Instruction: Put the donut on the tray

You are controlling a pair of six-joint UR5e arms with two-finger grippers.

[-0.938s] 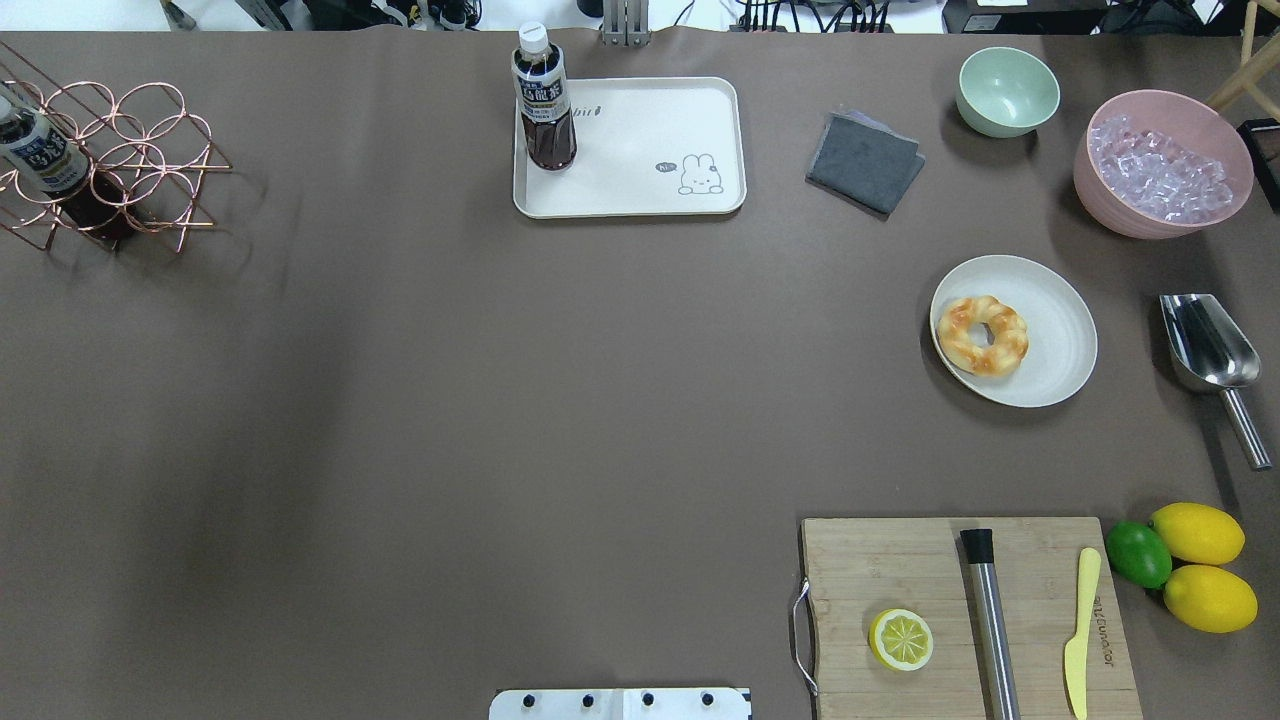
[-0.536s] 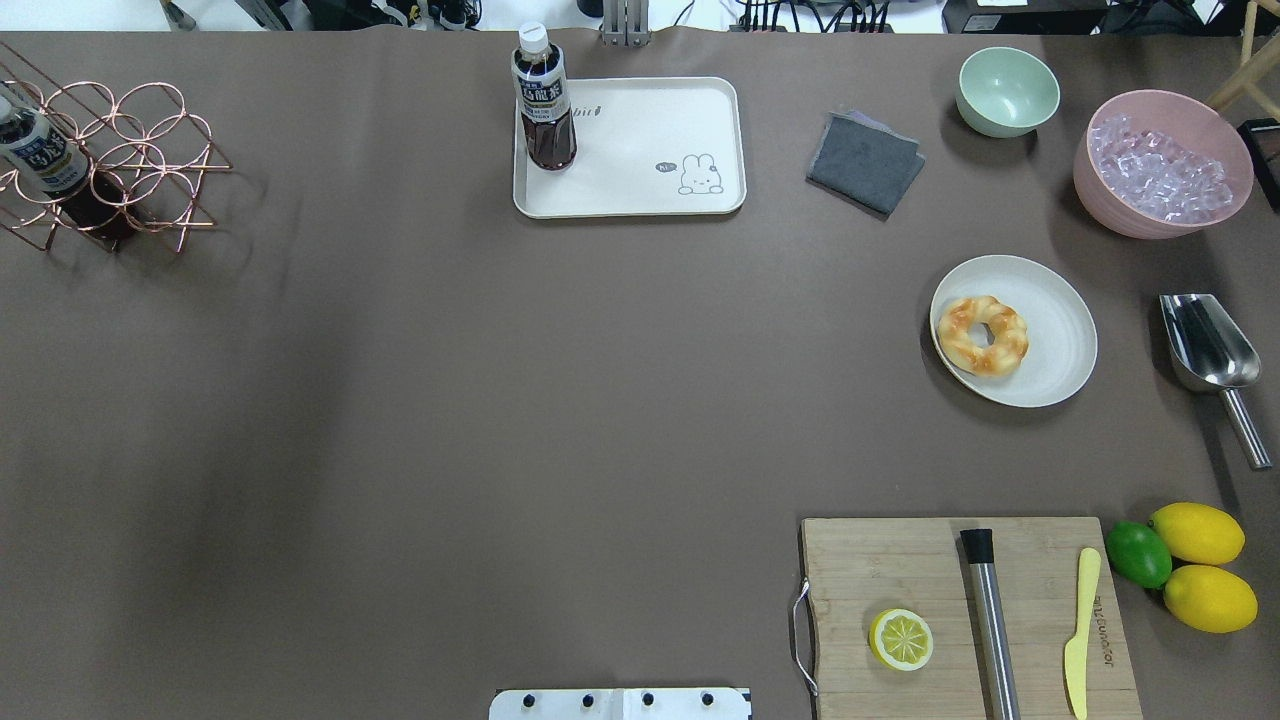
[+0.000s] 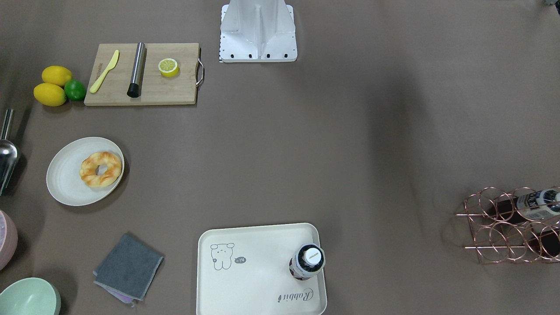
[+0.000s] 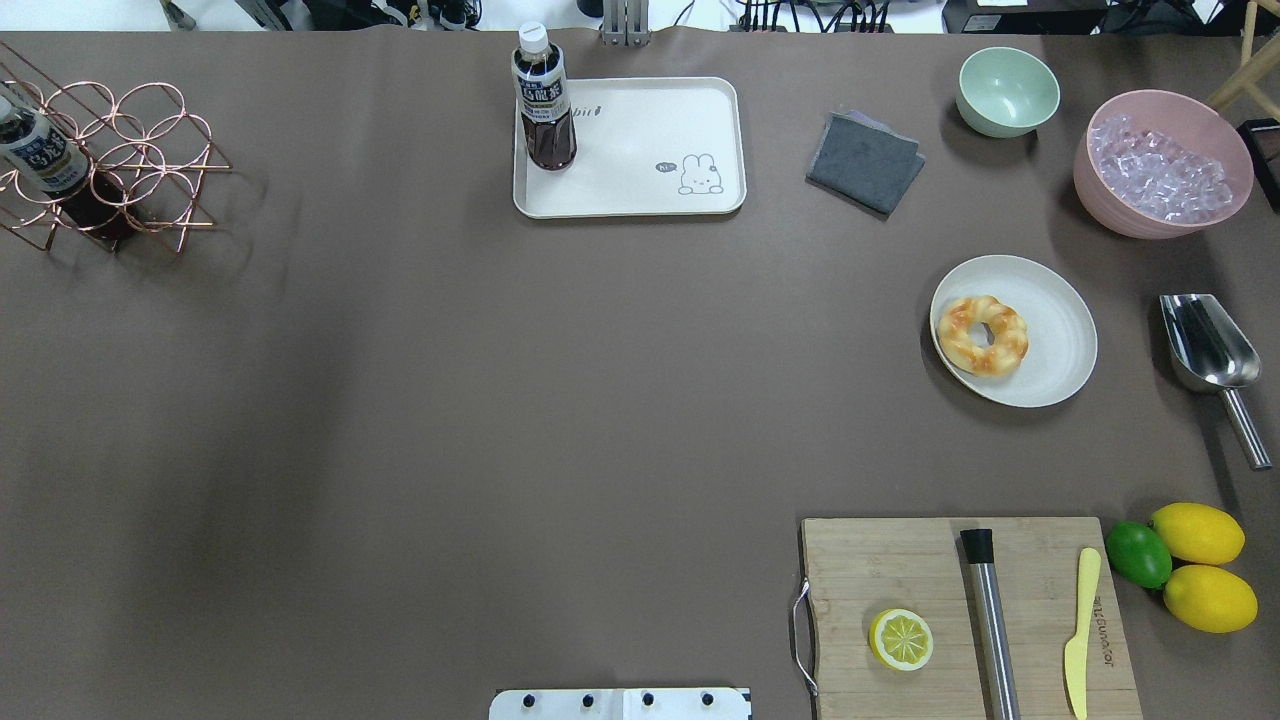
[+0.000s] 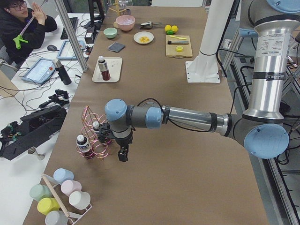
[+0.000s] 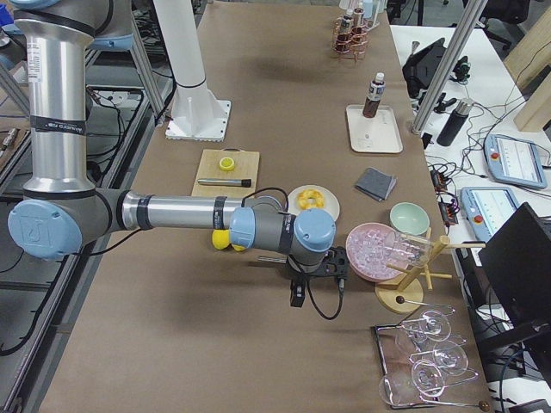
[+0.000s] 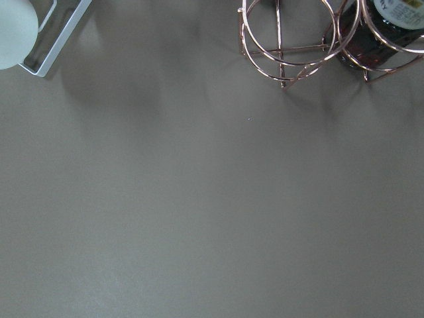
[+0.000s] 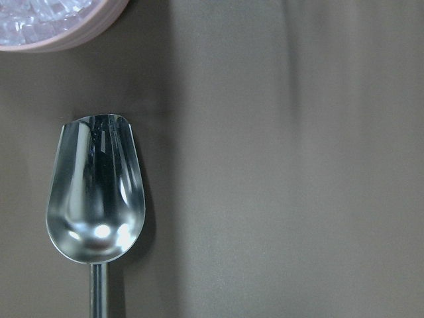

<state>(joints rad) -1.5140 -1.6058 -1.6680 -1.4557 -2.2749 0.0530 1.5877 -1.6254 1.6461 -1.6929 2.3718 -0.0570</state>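
The golden-brown twisted donut (image 4: 983, 335) lies on the left part of a round off-white plate (image 4: 1060, 340) at the table's right side; it also shows in the front-facing view (image 3: 100, 169). The cream tray (image 4: 640, 150) with the rabbit drawing sits at the far middle, with a dark tea bottle (image 4: 543, 100) upright in its left corner. Neither gripper shows in the overhead or front-facing views. The left gripper (image 5: 123, 154) hangs beside the copper rack, far from the donut. The right gripper (image 6: 296, 298) hangs over the table near the pink bowl. I cannot tell whether either is open or shut.
A wooden cutting board (image 4: 900, 570) with a half lemon (image 4: 900, 640), a steel bar and a yellow knife lies at the near right. A steel scoop (image 4: 1208, 345), a pink bowl of ice (image 4: 1160, 165), a green bowl (image 4: 1006, 92) and a grey cloth (image 4: 865, 162) surround the plate. A copper wire rack (image 4: 110, 160) stands far left.
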